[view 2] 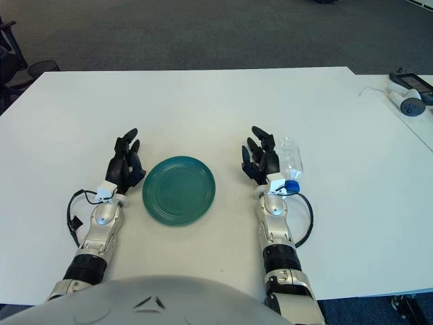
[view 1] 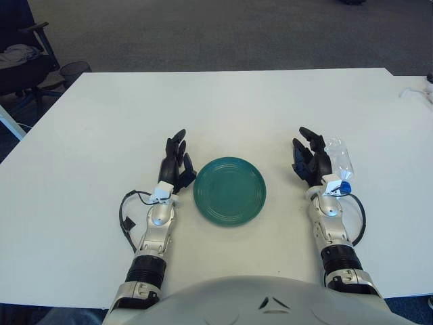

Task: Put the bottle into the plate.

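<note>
A dark green round plate (view 1: 230, 189) lies on the white table between my two hands. A clear plastic bottle (view 1: 339, 160) with a blue cap lies on its side just right of my right hand (view 1: 308, 157), cap toward me. The right hand's black fingers are spread and hold nothing; the bottle sits close beside them, and I cannot tell if they touch. My left hand (view 1: 176, 162) shows at the plate's left rim, fingers relaxed and holding nothing.
The white table (view 1: 223, 108) stretches far ahead. Controllers (view 2: 408, 91) and a cable lie on a second table at far right. An office chair and a wire bin (view 1: 73, 69) stand off the table's back left corner.
</note>
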`<state>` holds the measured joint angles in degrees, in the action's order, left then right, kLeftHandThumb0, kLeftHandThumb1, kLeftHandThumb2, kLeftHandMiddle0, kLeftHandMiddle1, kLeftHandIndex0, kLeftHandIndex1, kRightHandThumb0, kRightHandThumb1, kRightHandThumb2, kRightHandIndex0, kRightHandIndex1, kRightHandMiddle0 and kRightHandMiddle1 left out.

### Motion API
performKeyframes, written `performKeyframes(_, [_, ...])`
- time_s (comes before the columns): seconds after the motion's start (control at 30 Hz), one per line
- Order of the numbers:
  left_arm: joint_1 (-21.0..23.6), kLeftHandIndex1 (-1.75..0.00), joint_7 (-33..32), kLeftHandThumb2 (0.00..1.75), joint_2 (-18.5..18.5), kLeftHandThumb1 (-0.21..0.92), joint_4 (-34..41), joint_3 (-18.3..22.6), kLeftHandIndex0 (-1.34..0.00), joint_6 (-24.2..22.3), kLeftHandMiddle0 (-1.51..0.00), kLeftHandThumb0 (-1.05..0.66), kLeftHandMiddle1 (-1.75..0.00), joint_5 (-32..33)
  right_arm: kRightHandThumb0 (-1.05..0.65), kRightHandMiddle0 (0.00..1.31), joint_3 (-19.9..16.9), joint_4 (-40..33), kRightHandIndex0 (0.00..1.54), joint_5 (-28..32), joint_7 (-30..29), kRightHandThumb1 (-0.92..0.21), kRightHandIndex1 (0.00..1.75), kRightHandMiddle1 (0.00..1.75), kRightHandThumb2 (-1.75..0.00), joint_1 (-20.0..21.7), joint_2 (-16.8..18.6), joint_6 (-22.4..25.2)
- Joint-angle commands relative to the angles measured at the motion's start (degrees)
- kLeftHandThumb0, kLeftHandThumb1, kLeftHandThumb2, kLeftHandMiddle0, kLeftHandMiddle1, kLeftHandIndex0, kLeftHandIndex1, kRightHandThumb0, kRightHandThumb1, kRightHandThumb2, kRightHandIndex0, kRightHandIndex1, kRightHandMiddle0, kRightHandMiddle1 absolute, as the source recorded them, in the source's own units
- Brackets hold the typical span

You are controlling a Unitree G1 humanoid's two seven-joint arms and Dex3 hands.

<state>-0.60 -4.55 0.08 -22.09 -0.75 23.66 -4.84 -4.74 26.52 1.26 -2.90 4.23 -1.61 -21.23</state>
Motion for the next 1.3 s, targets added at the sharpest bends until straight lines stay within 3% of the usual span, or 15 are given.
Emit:
performKeyframes(0.0, [-2.67,-0.62,0.76,1.0,0.85,0.92,-2.55,0.04,0.0,-1.71,-0.3,-0.88,0.0,-0.15,-0.57,0.0,0.82,6.08,0.43,-0.24,0.32,-0.86,0.02,0.73,-0.56,-5.97,1.3,8.34])
performKeyframes(0.43, [-3.1,-0.59,1.51,1.0,0.99,0.92,-2.05,-0.06,0.0,-1.84,-0.29,-0.88,0.0,0.01,-0.6,0.0,1.32,3.16,0.43,-0.73,0.48,-0.88,0.02,0.68,-0.56,-7.81,0.94,8.67])
performKeyframes(1.0, [-4.33,-0.61,1.51,1.01,0.89,0.92,-0.29,-0.17,0.0,-2.65,-0.3,-0.88,0.0,-0.09,-0.64,0.0,6.7,-22.58,0.4,-3.03,6.3,-0.92,0.0,0.6,-0.54,-21.64,-4.0,22.08])
performKeyframes(1.27, [-4.94,-0.62,1.58,1.01,0.88,0.92,0.5,-0.42,0.0,-2.82,-0.3,-0.89,-0.01,-0.21,-0.58,0.0,6.27,-27.3,0.38,0.04,10.35,-0.91,0.0,0.53,-0.51,-29.16,-5.81,21.76])
